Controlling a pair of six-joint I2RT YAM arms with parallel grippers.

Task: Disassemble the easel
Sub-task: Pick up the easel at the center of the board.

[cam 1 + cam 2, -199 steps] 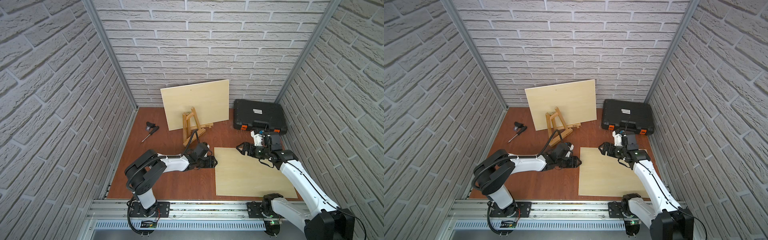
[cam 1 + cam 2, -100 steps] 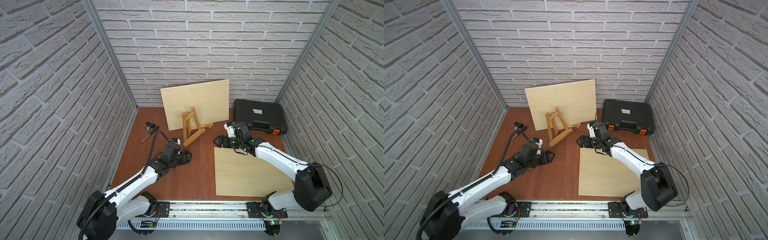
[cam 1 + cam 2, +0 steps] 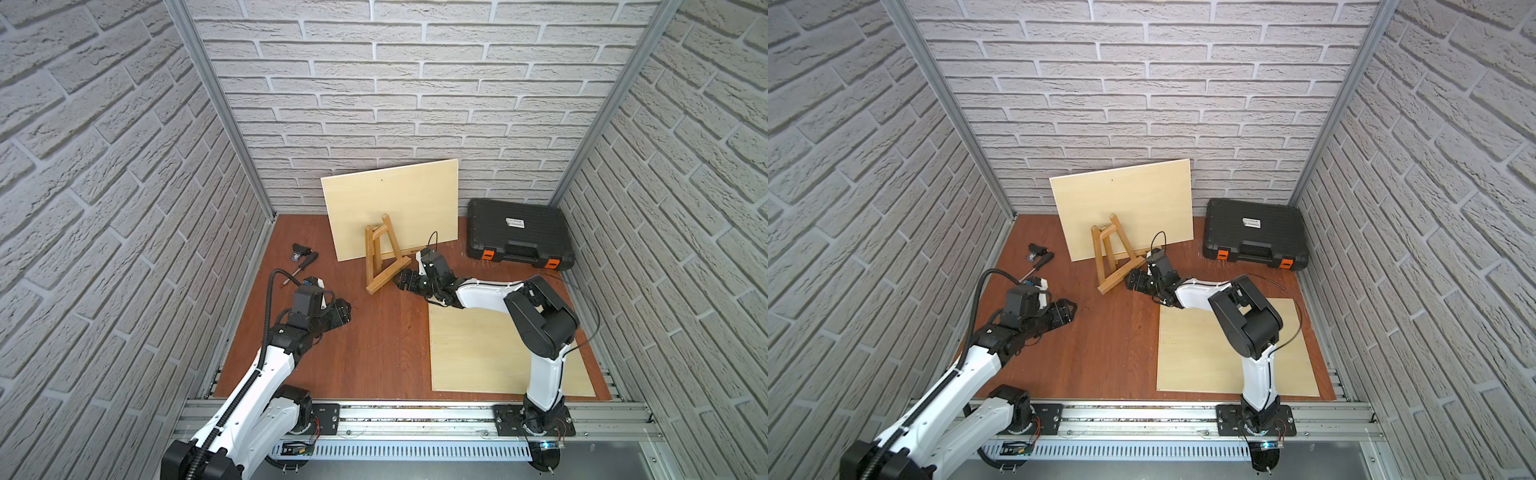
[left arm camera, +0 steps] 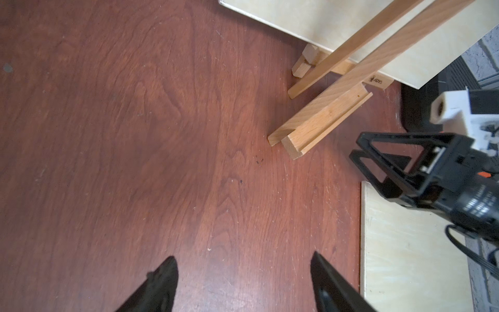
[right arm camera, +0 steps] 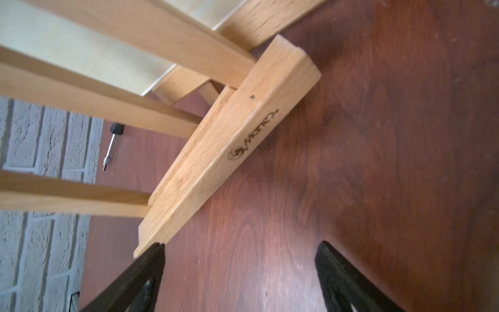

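The wooden easel (image 3: 380, 257) (image 3: 1113, 253) stands at the back of the table with a pale board (image 3: 390, 208) leaning behind it. My right gripper (image 3: 405, 280) (image 3: 1133, 282) is low at the right end of the easel's ledge (image 5: 229, 140), open. In the right wrist view one fingertip (image 5: 155, 252) sits just at the ledge's end, and nothing is between the jaws of that gripper (image 5: 240, 245). My left gripper (image 3: 343, 311) (image 4: 243, 256) hovers open over bare table left of the easel, well short of the ledge (image 4: 324, 121).
A black tool case (image 3: 517, 232) lies at the back right. A flat plywood sheet (image 3: 498, 353) covers the table's front right. A screwdriver (image 3: 305, 264) and a small black part (image 3: 300, 251) lie at the back left. Brick walls enclose three sides.
My left arm has drawn back from the table's middle to the left. The right gripper has travelled left from near the tool case to the easel's ledge.
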